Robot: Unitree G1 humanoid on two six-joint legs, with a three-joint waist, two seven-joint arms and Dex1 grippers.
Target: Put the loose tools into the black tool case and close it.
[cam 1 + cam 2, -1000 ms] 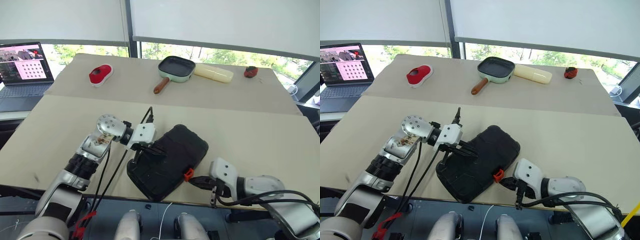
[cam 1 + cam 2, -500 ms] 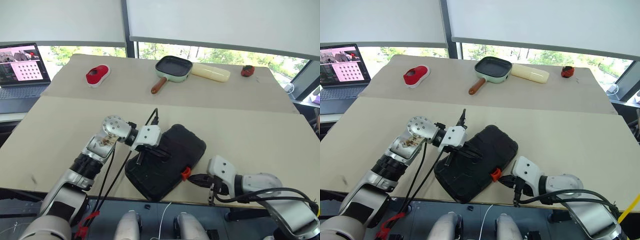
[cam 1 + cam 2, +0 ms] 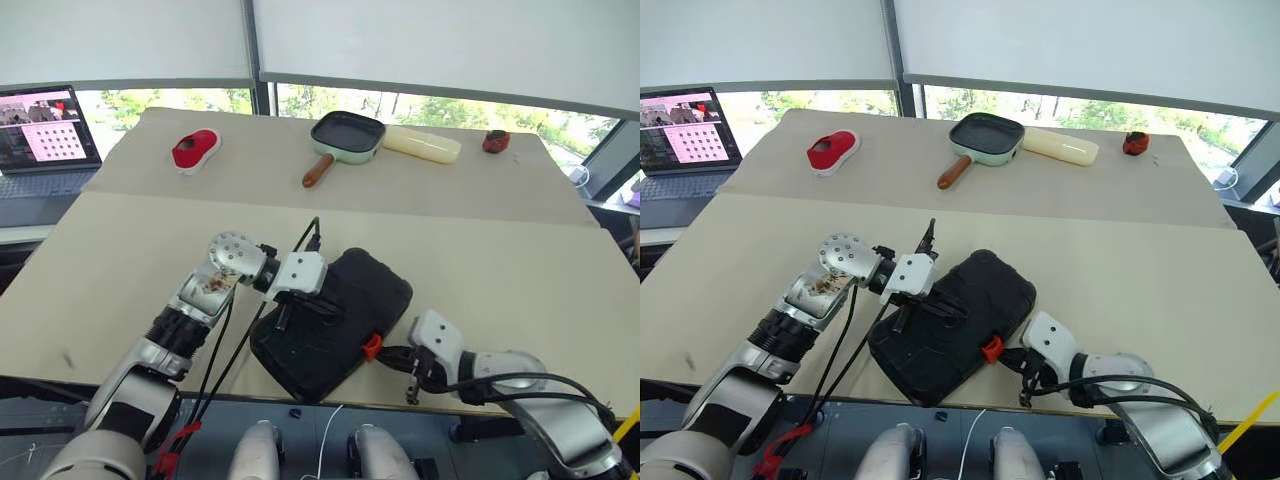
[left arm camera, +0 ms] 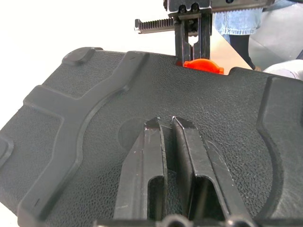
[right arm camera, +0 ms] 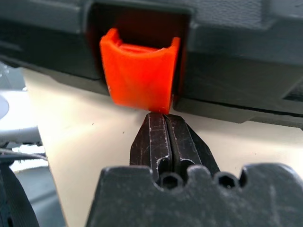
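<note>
The rectangular black plastic tool case (image 3: pixel 335 322) lies lid-up near the beige counter's (image 3: pixel 520 270) front edge, no loose tools about, left claw (image 4: pixel 166 128) pressed together on its lid, right claw (image 5: pixel 166 124) pressed together under the unfastened small orange latch (image 5: pixel 139 71).

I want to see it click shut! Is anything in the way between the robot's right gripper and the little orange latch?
No, nothing visible is. The right gripper, shut, sits right at the lower edge of the orange latch on the closed black tool case, with bare table beneath.
</note>
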